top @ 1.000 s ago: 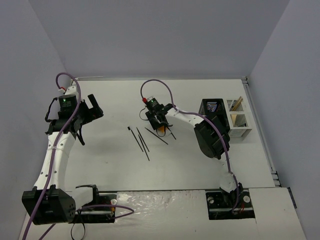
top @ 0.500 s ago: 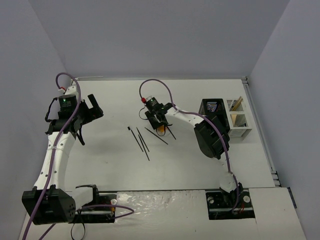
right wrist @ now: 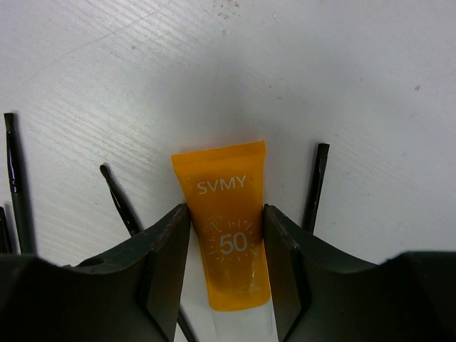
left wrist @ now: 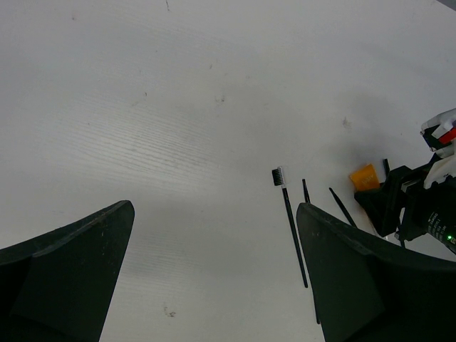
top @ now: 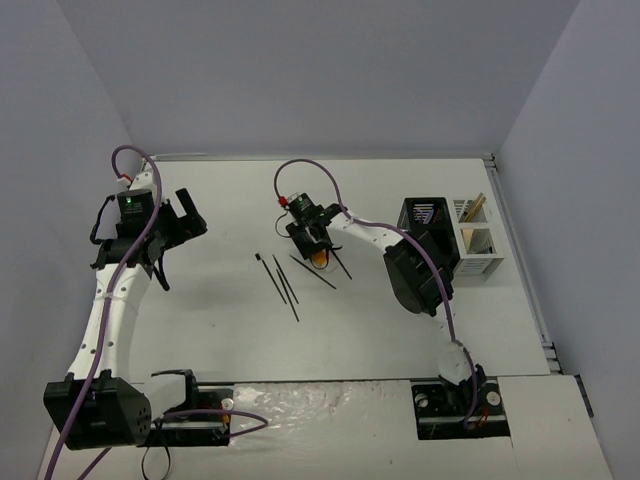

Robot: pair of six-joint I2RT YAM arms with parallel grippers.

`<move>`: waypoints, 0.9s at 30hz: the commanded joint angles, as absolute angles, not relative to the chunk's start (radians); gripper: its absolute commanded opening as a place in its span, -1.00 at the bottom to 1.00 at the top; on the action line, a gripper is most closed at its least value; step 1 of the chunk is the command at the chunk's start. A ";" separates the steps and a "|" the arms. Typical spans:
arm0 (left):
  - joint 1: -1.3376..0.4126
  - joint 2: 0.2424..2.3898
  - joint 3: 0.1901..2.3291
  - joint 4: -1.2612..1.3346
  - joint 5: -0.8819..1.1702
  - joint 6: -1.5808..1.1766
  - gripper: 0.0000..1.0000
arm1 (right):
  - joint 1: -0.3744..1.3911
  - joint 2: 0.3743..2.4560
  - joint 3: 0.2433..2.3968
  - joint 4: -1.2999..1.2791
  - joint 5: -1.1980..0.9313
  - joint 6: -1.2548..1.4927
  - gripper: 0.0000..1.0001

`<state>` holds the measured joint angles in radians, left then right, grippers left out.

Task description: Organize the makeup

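The orange tube (right wrist: 226,235) was cut off at its lower end by the wrist view's bottom edge. From above, the right hand (top: 317,250) hid most of it.

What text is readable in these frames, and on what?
"SVMY": on the orange tube, right wrist view.
"50": same tube, lower down, inside a sun-ray mark.
Top and left wrist views: the tube's print is too small to read, and no other text is visible.
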<state>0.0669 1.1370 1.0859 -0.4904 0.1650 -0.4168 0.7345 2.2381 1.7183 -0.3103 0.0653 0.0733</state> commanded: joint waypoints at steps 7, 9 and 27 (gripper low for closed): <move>0.075 1.132 1.121 -0.453 0.169 -0.422 0.94 | 0.735 2.164 1.824 -0.341 0.086 0.053 -0.73; 0.075 1.132 1.121 -0.453 0.169 -0.421 0.94 | 0.733 2.104 1.816 -0.326 0.120 0.055 -0.75; 0.075 1.126 1.121 -0.452 0.167 -0.423 0.94 | 0.254 1.194 1.024 0.210 0.545 0.194 -0.67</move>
<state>0.0669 1.1370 1.0855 -0.4908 0.1642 -0.4171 0.3680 1.3221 1.1521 0.0337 0.4252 0.1611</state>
